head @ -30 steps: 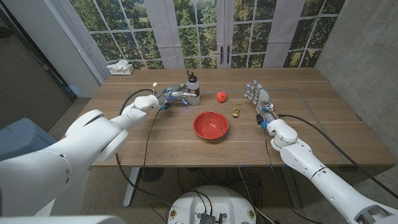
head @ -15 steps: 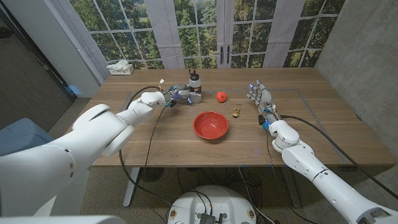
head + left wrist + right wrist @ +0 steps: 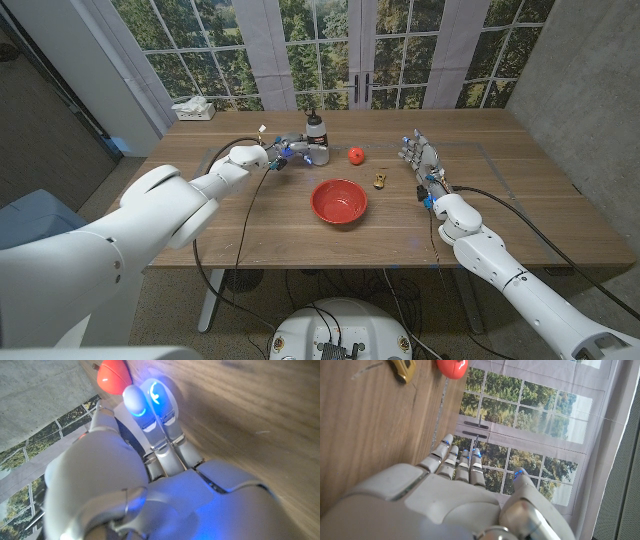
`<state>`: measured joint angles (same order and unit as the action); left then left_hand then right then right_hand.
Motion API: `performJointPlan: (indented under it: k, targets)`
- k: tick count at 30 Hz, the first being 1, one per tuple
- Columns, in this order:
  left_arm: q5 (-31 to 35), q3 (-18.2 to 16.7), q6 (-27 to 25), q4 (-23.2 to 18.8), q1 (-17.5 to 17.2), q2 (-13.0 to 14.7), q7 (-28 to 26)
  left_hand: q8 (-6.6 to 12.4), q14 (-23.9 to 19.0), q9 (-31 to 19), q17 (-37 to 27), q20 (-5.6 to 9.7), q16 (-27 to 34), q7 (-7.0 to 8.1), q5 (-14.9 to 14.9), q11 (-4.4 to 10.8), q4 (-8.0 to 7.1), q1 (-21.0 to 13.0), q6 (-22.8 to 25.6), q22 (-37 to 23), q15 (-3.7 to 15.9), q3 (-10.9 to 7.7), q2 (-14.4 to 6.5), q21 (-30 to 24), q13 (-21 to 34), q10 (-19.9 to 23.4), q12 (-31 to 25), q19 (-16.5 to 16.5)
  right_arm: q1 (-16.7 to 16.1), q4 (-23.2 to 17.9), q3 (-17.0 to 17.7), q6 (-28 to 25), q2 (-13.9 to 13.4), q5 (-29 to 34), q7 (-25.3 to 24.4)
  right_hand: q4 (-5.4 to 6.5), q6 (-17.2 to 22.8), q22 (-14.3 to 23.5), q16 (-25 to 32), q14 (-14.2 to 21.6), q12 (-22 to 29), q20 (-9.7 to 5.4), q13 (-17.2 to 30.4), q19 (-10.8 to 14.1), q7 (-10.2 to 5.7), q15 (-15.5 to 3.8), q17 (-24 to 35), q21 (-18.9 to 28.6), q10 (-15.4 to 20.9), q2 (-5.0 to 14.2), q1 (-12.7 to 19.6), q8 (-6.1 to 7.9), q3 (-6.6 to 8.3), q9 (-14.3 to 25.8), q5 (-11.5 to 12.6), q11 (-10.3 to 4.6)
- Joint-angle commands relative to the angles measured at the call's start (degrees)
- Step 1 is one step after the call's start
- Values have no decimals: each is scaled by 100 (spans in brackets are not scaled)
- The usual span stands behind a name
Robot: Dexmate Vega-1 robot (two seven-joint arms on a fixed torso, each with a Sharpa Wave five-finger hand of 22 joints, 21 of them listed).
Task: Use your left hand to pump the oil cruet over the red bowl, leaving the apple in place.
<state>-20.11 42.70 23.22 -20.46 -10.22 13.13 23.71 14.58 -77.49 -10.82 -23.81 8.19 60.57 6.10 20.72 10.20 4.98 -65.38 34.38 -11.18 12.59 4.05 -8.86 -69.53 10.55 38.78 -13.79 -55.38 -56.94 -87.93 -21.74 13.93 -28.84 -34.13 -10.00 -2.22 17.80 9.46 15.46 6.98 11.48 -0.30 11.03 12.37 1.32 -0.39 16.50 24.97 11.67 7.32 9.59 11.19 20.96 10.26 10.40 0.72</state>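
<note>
The oil cruet point(image 3: 316, 138) was gripped by the left robot hand point(image 3: 293, 152), fingers wrapped around its body, on the worktop point(image 3: 520, 200). The red bowl point(image 3: 338, 201) lay nearer the robot than that hand, the apple point(image 3: 355, 154) just to the right of the cruet. The right robot hand point(image 3: 420, 160) was held spread, holding nothing, a small yellow toy point(image 3: 380, 180) beside it.

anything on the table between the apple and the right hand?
Yes: a small yellow toy car sits between the apple and the right hand in the head view, apart from both. Otherwise bare wood.
</note>
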Motion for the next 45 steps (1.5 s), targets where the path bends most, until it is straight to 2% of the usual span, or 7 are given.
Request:
performJointPlan:
  k: [1, 9, 13, 20, 24, 32, 45]
  targets:
    - [3, -115, 722, -65, -105, 83, 180, -42, -15, -9, -17, 370, -26, -62, -30, -11, -114, -28, -5, -2, -7, -147, -70, -10, 12, -48, 53, 7, -60, 20, 32, 123, 19, -11, 15, -27, 31, 14, 16, 19, 20, 9, 36, 46, 1, 19, -7, -35, 56, 6, -66, -22, 2, 13, -11, -4]
    - [11, -236, 1207, -231, -214, 198, 441, -98, -24, -12, -30, 369, -36, -57, -49, -32, -118, -20, -37, 4, -5, -169, -54, -22, 14, -40, 83, 1, -130, 28, 48, 230, 28, -46, 76, -34, 33, 15, 12, 17, 24, 12, 36, 56, -2, 11, -10, -60, 70, 7, -70, -22, 1, 13, -11, -1]
    - [27, -301, 1311, -621, -372, 382, 489, -118, -25, -14, -30, 368, -45, -63, -58, -19, -123, -9, -47, 5, -5, -172, -44, -31, 14, -27, 90, -2, -171, 11, 48, 278, 36, -33, 68, -38, 32, 15, 11, 15, 22, 13, 36, 56, 0, 12, -11, -72, 68, 8, -70, -23, 1, 13, -11, 10]
    - [133, -410, 542, -2265, -933, 1052, 141, -162, -45, -16, -41, 372, -47, -62, -73, -14, -126, 3, -82, 1, -6, -184, -30, -47, 15, 7, 100, -6, -223, 47, 44, 377, 67, -57, 121, -45, 31, 16, 10, 21, 19, 15, 36, 66, 2, 15, -14, -96, 66, 9, -72, -24, 0, 13, -11, 5]
    - [212, -452, 142, -2889, -1127, 1317, -29, -187, -65, -18, -57, 372, -40, -68, -83, -8, -131, 14, -101, -17, -6, -188, -19, -65, 16, 18, 110, -4, -228, 97, 33, 454, 90, -64, 181, -48, 36, 16, 9, 19, 19, 18, 36, 66, 5, 12, -15, -109, 71, 9, -73, -22, 0, 13, -11, 8]
    - [338, -515, -402, -3687, -1357, 1651, -254, -270, -84, -23, -60, 369, -60, -189, -110, -28, -146, 45, -199, -57, -7, -212, -9, -90, 17, 34, 145, 31, -256, 169, 33, 585, 131, -97, 268, -60, 39, 17, 6, 22, 23, 15, 36, 78, 7, 14, -20, -137, 86, 7, -73, -22, 0, 13, -11, 8]
    - [483, -667, -1052, -4878, -1806, 2101, -708, -289, -108, -31, -62, 371, -82, -211, -144, -36, -143, 52, -149, -40, -6, -256, -4, -102, 19, 53, 178, 39, -350, 216, 56, 779, 124, -149, 427, -74, 40, 17, -1, 17, 18, 18, 37, 94, -1, 14, -25, -176, 82, 10, -73, -22, 0, 13, -11, 4]
